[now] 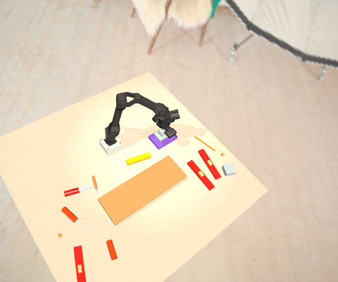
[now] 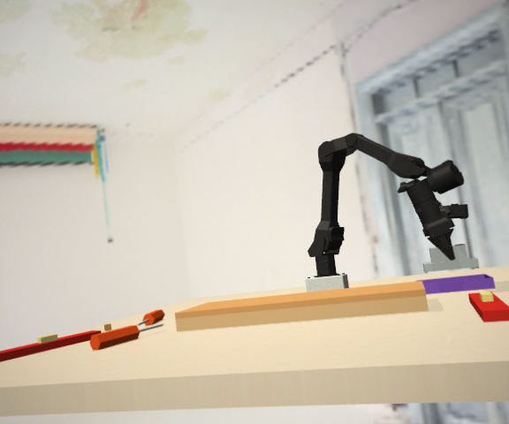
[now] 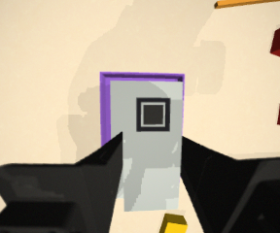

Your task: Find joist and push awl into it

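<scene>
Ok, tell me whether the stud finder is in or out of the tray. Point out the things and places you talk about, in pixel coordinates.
Out: the stud finder [image 2: 451, 264] [image 3: 152, 146] hangs in the gripper [image 2: 450, 258] [image 3: 147, 135], above the tray [image 2: 458, 283] [image 3: 105, 112].

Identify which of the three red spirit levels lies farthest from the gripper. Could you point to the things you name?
The red level [image 1: 78, 256] [image 2: 70, 339] at the table's edge beyond the orange-red screwdrivers; the other two lie side by side near the gray block [image 1: 229, 169].

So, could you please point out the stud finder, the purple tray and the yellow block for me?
Stud finder [image 1: 159, 136] [image 2: 451, 264] [image 3: 152, 146]: top, exterior and wrist views; on its grey body.
Purple tray [image 1: 159, 145] [image 2: 455, 284] [image 3: 105, 107]: top, exterior and wrist views; on its wall.
Yellow block [image 1: 138, 158] [image 3: 174, 227]: top and wrist views; on its upper face.
</scene>
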### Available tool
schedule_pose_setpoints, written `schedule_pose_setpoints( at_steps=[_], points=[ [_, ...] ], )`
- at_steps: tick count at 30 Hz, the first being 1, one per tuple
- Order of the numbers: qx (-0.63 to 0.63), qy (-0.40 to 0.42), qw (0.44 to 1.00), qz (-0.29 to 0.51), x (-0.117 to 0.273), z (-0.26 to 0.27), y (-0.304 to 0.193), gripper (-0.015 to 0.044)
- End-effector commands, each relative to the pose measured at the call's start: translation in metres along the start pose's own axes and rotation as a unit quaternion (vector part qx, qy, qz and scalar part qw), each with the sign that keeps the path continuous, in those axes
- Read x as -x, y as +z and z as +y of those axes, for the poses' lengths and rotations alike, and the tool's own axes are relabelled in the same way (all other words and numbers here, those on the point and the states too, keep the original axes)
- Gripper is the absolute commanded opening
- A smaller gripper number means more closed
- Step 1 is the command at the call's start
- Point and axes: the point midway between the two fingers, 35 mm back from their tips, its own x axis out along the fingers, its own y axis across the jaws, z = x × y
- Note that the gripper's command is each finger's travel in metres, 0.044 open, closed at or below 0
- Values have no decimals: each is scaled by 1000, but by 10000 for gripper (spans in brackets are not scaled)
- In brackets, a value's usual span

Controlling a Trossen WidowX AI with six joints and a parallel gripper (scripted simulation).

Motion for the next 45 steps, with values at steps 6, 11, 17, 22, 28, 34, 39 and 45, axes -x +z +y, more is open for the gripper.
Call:
schedule_pose_setpoints(
  at_steps=[6,11,17,22,28,34,39,45],
  points=[
    [-1,-1,1000,-5,-16,0,-4,0],
    [-1,-1,1000,-5,-23,1,-7,0],
    [-1,-1,1000,-5,-29,1,-9,0],
    [-1,-1,1000,-5,-37,1,-11,0],
    [0,1,1000,0,-40,2,-14,26],
    [0,1,1000,0,-40,2,-14,184],
    [0,1,1000,0,-40,2,-14,315],
    [0,1,1000,0,8,0,3,440]
  ],
)
